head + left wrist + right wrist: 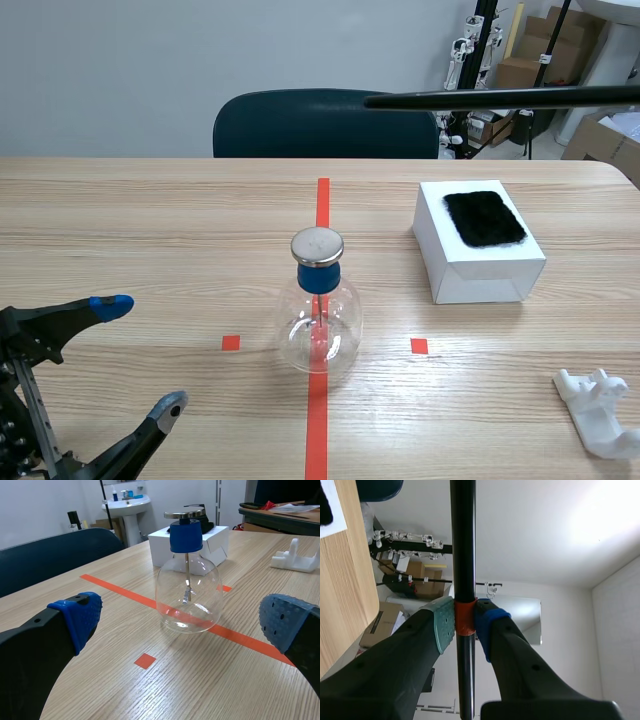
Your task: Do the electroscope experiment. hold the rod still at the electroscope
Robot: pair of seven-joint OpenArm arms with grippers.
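The electroscope (319, 305) is a clear glass flask with a blue neck and a round metal cap, standing on the red centre line; in the left wrist view the electroscope (187, 577) is ahead of my open left gripper (185, 625). In the scene view that left gripper (140, 360) rests low at the front left. A long black rod (500, 97) runs level high across the upper right, its tip well above and behind the flask. My right gripper (465, 622) is shut on the rod (463, 540) at an orange band, fingers about level.
A white box (475, 245) with a black fur patch (484, 218) on top stands right of the flask. A white plastic holder (600, 410) lies at the front right edge. A dark chair (320, 125) stands behind the table.
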